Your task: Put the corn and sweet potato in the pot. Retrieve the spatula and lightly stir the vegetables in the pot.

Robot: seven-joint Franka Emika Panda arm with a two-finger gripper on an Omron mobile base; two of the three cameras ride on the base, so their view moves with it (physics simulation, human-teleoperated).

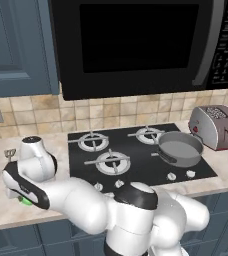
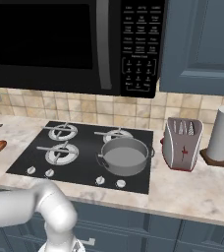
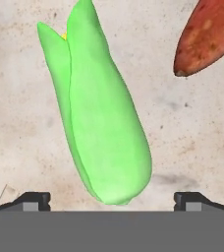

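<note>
While the gripper [image 3: 112, 199] hangs over the speckled stone counter [image 3: 192, 128] with its jaws spread wide and holding nothing, the corn [image 3: 101, 118], smooth and bright green in its husk, lies between the dark fingertips [image 3: 33, 199]. Beside it rests the mottled orange-brown sweet potato [image 3: 210, 37]. Well apart, the grey metal pot [image 1: 180, 147] sits on the black stove [image 1: 131, 155].

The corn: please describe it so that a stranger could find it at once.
Left of the black stove, on the beige stone counter, lies the corn, a bright green smooth oblong, beneath the open claw. Its neighbour, an orange-brown sweet potato, is not green.
</note>
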